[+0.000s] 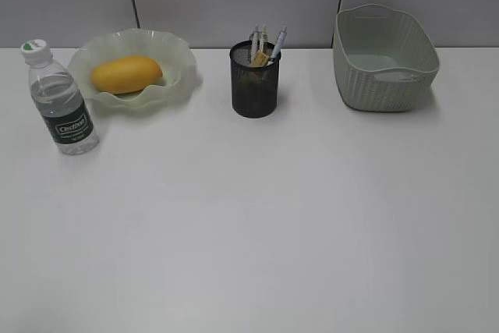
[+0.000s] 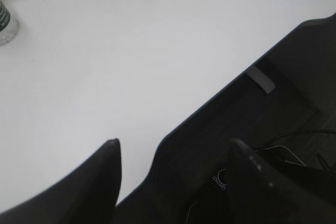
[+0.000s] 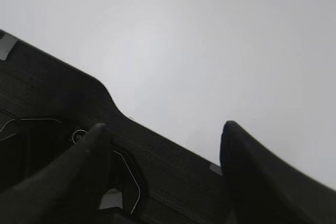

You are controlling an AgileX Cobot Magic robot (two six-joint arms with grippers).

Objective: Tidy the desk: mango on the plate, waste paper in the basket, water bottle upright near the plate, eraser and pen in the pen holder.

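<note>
A: Start with the big things. What's on the wide plain white desk (image 1: 249,224)?

B: At the back right, the pale sage-green woven-pattern plastic basket (image 1: 383,76). Its floor looks bare from here, and I can't find the waste paper in any view, so I can't tell if it went in.

A: And the plate?

B: The translucent pale green ruffled-rim plate (image 1: 175,76) sits back left, with the smooth yellow-orange mango (image 1: 126,73) lying in it. That step looks done.

A: Bottle?

B: The small clear water bottle with white cap and dark green label (image 1: 62,99) stands upright just beside the plate. Done too.

A: Pen holder?

B: The black mesh cylindrical pen holder (image 1: 255,79) stands mid-back, with pens (image 1: 269,42) sticking out and something yellowish, perhaps the eraser.

A: The arms?

B: Both are back over the desk's near edge. The left gripper (image 2: 173,166) and right gripper (image 3: 163,150) are spread apart, holding nothing. The tidying looks essentially finished.
</note>
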